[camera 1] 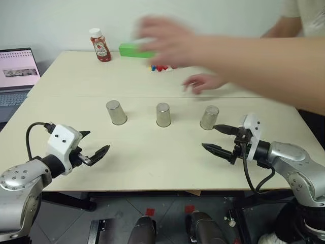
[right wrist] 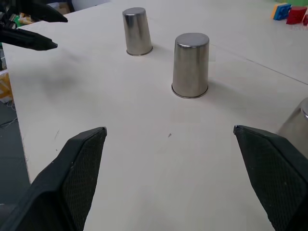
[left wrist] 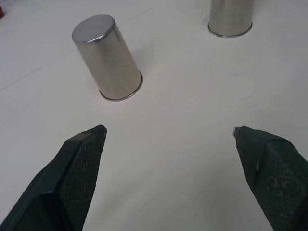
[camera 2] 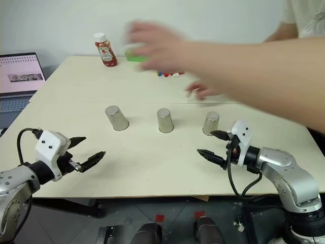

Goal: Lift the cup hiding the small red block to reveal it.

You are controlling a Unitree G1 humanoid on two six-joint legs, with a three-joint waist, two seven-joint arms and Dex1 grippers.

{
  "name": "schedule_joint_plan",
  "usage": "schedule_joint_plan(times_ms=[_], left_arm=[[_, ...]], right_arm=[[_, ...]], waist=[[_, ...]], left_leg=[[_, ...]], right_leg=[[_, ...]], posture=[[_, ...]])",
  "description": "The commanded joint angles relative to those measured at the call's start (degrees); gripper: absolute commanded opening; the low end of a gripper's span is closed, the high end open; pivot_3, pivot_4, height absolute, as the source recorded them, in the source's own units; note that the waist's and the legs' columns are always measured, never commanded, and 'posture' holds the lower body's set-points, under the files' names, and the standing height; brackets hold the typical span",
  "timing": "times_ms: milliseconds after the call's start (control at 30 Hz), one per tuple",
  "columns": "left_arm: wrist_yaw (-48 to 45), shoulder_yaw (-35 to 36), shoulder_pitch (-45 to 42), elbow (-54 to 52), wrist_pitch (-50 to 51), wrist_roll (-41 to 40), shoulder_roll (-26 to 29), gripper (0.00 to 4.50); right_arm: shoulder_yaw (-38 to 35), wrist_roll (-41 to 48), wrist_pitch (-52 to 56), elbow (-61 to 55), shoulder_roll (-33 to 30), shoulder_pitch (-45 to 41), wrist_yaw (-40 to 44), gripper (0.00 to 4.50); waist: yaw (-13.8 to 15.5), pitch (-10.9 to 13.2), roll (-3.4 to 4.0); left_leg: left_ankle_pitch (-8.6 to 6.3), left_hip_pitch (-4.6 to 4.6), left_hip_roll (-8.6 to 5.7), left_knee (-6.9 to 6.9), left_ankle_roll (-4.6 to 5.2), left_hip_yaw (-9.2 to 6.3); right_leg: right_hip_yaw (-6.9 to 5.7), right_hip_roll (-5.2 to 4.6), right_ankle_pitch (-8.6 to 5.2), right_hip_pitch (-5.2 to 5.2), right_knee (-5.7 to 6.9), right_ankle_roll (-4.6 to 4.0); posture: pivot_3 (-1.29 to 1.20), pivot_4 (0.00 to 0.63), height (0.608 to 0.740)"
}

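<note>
Three silvery metal cups stand upside down in a row across the table: the left cup [camera 1: 116, 112], the middle cup [camera 1: 163, 115] and the right cup [camera 1: 209, 117]. The small red block is hidden, and I cannot tell which cup covers it. My left gripper [camera 1: 96, 141] is open, empty, near the table's front left, well short of the left cup [left wrist: 107, 57]. My right gripper [camera 1: 209, 137] is open and empty just in front of the right cup, not touching it. The right wrist view looks past the middle cup [right wrist: 190, 65] to the left cup [right wrist: 137, 30].
A person's arm [camera 1: 254, 61] and blurred hands reach over the far half of the table [camera 1: 152, 162] from the right. At the back stand a red-sauce bottle [camera 1: 100, 46], a long green block [camera 1: 133, 50] and small coloured bricks [camera 1: 161, 67]. A laptop [camera 1: 18, 71] sits far left.
</note>
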Motion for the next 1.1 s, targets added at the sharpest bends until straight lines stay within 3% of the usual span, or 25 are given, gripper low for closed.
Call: schedule_joint_plan(times_ms=[33,400,533,800,1100], left_arm=[[-0.14,-0.05,-1.84,-2.08,-0.04,-0.75,0.97,4.49],[-4.12,-2.11,-4.41,-2.96,1.64,-4.11,2.74,4.49],[-8.36,-1.99,-5.77,-2.81,5.49,-9.78,4.22,4.49],[-10.28,-2.64,-6.01,-2.23,6.18,-10.92,5.79,4.49],[-10.29,-2.65,-4.63,-3.07,5.63,-10.48,5.71,4.49]], right_arm=[[1.43,1.18,0.62,-1.56,1.83,-2.74,-0.81,4.50],[11.85,-8.89,-2.57,9.46,12.22,-15.65,-6.31,4.50],[14.14,-12.66,-2.01,16.59,17.43,-21.28,-10.07,4.50],[12.83,-16.99,-2.58,33.95,26.21,-31.05,-16.28,4.50],[11.82,-20.10,-7.87,49.39,30.32,-38.16,-16.54,4.50]], waist=[[-0.01,0.00,0.00],[-0.22,0.01,0.02],[-0.31,0.01,0.02],[-0.51,0.01,0.02],[-0.67,0.02,0.03]], left_leg=[[0.00,0.00,0.00,0.00,0.00,-0.01],[0.00,-0.02,0.02,-0.02,0.00,0.01],[0.00,-0.08,0.02,-0.04,0.00,0.00],[0.00,-0.10,0.02,-0.04,0.00,0.01],[0.00,-0.13,0.02,-0.07,0.00,0.03]], right_leg=[[-0.01,0.00,0.00,0.00,0.00,0.00],[0.00,0.02,0.00,-0.07,0.03,-0.01],[-0.01,0.04,0.01,-0.14,0.04,-0.02],[0.00,0.02,0.01,-0.16,0.05,-0.03],[0.02,0.02,0.02,-0.21,0.05,-0.06]], posture=[[0.00,0.150,0.740],[0.00,0.150,0.740],[0.00,0.150,0.740],[0.00,0.150,0.740],[0.00,0.150,0.740]])
